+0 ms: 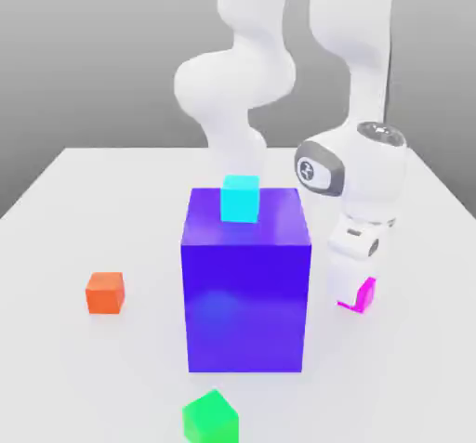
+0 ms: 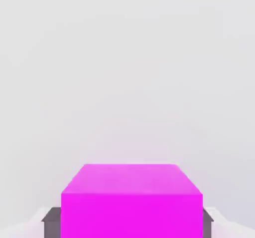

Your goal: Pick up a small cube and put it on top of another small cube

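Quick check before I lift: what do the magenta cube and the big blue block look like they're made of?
Magenta cube: flat, uniform colour with no grain or glare, so probably matte plastic or painted; being a render, that stays open. The gripper is shut on it.

Big blue block: a soft pale sheen on its front face suggests smooth, slightly glossy plastic. Hardness can't be judged from the look.

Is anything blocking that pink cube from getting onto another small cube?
The gripper is shut on the pink cube. The big blue block stands between it and the orange cube; the cyan cube sits atop that block.
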{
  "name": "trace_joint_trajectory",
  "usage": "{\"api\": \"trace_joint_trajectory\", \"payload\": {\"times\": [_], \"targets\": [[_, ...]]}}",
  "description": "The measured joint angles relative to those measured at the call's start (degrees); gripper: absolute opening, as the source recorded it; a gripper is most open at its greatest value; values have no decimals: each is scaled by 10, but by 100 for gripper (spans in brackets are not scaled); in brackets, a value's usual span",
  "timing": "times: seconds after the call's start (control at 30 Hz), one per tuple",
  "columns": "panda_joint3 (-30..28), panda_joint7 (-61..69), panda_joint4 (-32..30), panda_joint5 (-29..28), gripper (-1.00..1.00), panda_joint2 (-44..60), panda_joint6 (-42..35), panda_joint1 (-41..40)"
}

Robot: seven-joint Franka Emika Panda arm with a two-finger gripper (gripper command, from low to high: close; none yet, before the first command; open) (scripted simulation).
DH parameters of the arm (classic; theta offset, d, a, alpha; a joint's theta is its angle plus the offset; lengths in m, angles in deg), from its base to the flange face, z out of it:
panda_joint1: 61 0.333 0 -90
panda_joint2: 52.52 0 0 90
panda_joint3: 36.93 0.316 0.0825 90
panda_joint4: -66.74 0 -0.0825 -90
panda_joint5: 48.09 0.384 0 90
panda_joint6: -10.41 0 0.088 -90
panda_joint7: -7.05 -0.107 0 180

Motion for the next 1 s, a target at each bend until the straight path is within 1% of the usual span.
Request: {"api": "trace_joint_trajectory", "payload": {"times": [0.07, 0.13, 0.23, 0.3, 0.37, 0.43, 0.5, 0.6, 0.83, 0.97, 1.0], "targets": [[-2, -1, 0, -1, -100, 1, 1, 2], [18, 3, -4, 0, -100, -26, -21, -20], [51, 25, -12, 30, -100, -78, -66, -45], [55, 31, -19, 41, -100, -116, -96, -44], [52, 26, -27, 36, -100, -153, -127, -41], [55, 24, -26, 19, -100, -179, -151, -45], [37, 43, 3, 3, -100, -172, -173, -63], [-1, 88, 61, -5, -100, -147, -207, -123], [-55, 212, 206, 2, -100, -82, -289, -253], [-104, 277, 288, 14, -100, -50, -338, -320], [-116, 277, 294, 19, -100, -48, -344, -332]]}}
